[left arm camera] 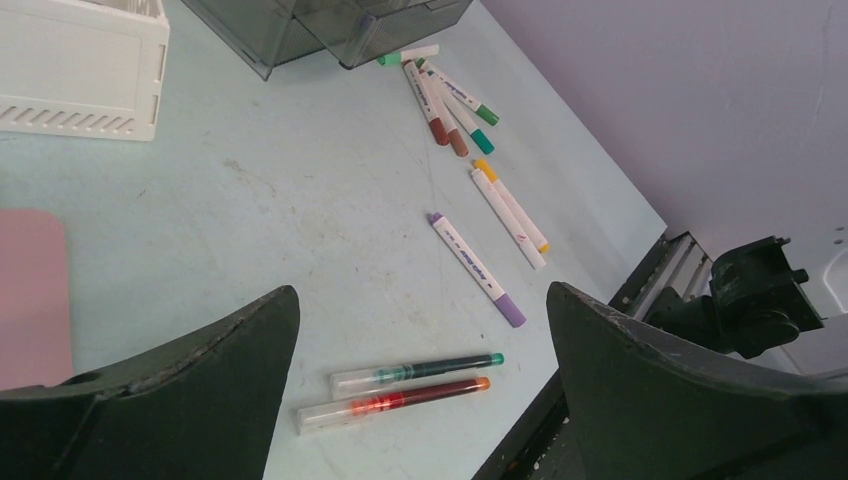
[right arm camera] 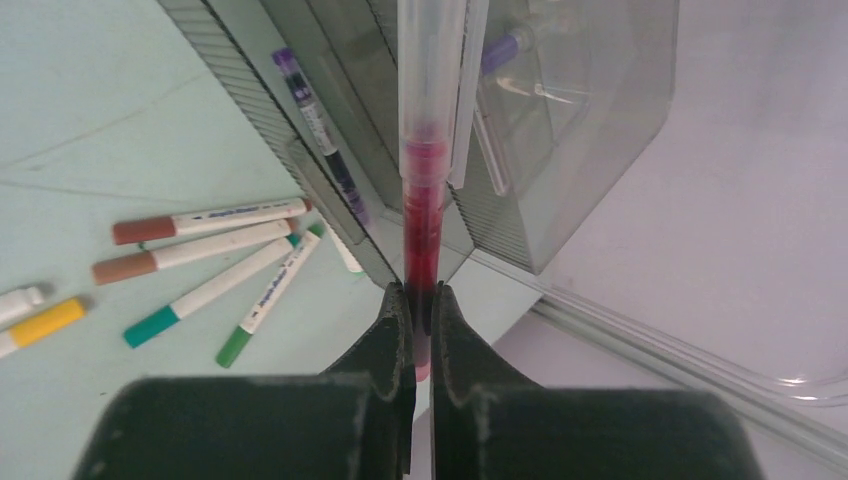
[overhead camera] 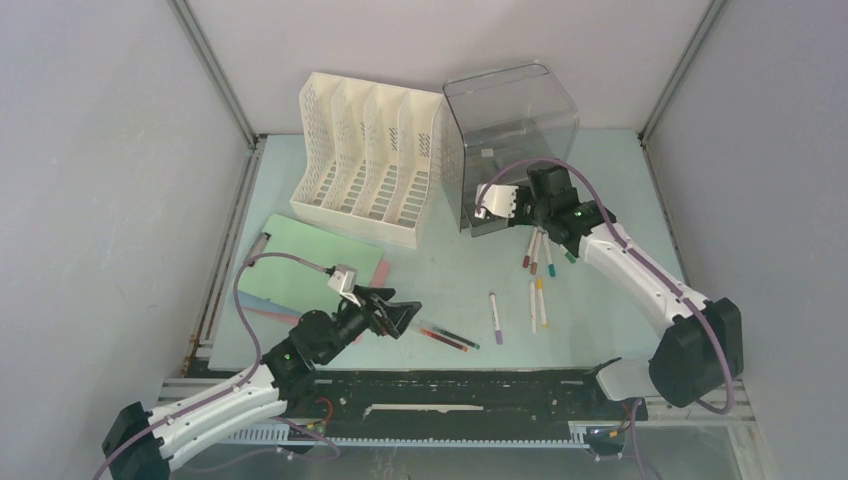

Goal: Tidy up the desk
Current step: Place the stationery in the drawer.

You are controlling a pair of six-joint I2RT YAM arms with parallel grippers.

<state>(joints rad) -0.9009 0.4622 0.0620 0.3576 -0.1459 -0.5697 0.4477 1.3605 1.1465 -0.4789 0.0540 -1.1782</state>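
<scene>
Hovering on the left, the left pincer [overhead camera: 398, 317] is spread wide just above two clear pens [overhead camera: 447, 337] lying on the pale green desk [overhead camera: 450, 280] that's under everything. Over right, the right pincer [right arm camera: 418, 292] is pinching a red-ink pen [right arm camera: 424, 200] right by the smoky clear bin [overhead camera: 510, 140].

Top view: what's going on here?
The right gripper is shut on a clear red-ink pen, holding it right by the smoky plastic bin at the back of the desk. The left gripper hangs open above two clear pens lying near the front edge. Several markers lie loose on the desk.
</scene>
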